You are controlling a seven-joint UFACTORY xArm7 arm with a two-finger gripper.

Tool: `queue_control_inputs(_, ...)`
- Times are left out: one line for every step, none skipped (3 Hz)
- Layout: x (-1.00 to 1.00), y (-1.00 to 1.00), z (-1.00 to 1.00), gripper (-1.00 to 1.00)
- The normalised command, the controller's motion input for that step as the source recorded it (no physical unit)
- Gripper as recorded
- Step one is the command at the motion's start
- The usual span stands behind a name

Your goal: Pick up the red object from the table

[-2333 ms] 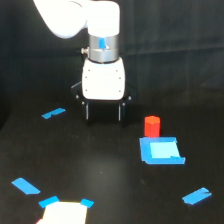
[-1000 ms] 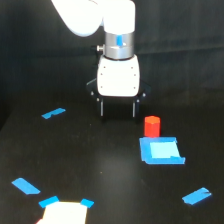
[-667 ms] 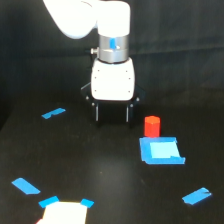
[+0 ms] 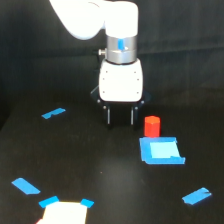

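The red object is a small upright red-orange cylinder standing on the black table, just behind the light blue square patch. My gripper hangs from the white arm, fingers pointing down, to the exterior view's left of the cylinder and apart from it. Its two dark fingers stand apart with nothing between them. The fingertips are close to the table surface.
Blue tape pieces lie on the table at the left, lower left and lower right. A white patch with blue tape corners lies at the bottom edge.
The gripper swung toward the exterior view's right, then came back a little to the left and lower, then moved right again. The red cylinder has not moved.
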Motion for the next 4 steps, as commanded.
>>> queue_control_inputs(-1.0,-0.3,0.17,0.82)
queue_control_inputs(1.0,0.03,-0.65,-0.14)
queue_control_inputs(0.94,-0.27,-0.05,0.04)
queue_control_inputs(-1.0,-0.29,-1.0,0.09)
